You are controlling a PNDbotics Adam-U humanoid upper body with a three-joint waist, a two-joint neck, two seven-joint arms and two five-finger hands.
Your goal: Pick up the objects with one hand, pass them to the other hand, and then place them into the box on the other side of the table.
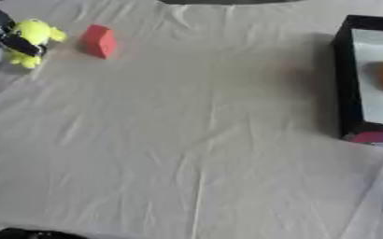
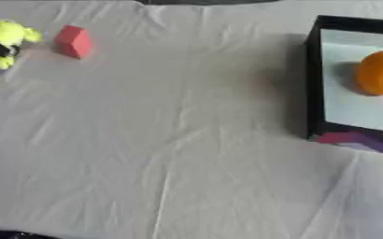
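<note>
Fingers [image 1: 19, 44] clasp toy [image 1: 33, 35] at table edge.

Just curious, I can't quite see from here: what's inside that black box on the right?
An orange round object rests on the pale floor of the black box. The box runs past the picture's right edge, so the rest of its inside is unseen.
</note>
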